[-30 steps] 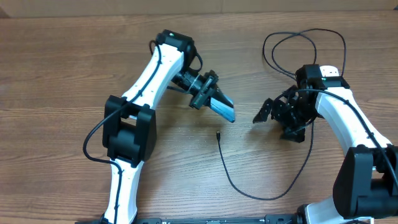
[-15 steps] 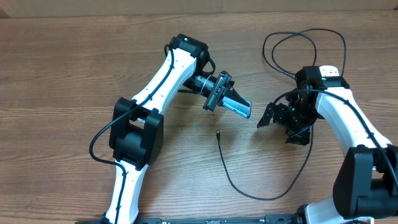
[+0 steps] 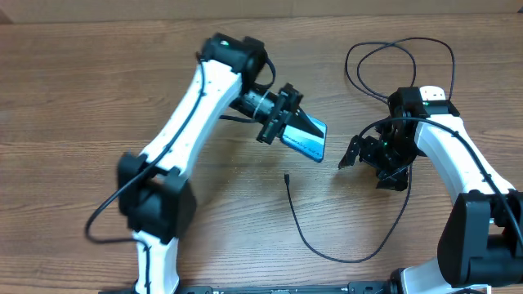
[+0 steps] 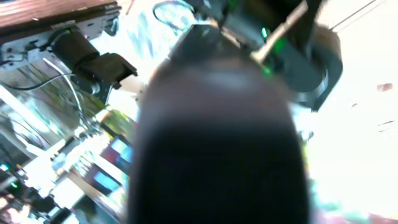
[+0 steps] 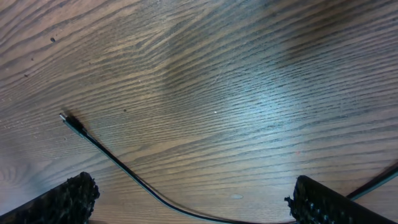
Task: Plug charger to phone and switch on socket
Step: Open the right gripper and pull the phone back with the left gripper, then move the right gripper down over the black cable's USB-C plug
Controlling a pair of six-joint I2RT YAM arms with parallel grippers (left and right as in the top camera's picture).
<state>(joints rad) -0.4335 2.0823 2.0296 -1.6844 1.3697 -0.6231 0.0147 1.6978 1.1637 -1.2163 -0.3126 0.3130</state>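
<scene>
Evidently left gripper clamps the phone mid-frame, presenting its port; right gripper gapes near the charger.

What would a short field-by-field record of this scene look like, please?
left gripper: shut on the phone, holding it tilted above the table
right gripper: open, empty, over bare wood
charger: lying loose on the table
connector tip: free, not in the phone
socket: not in view
</scene>
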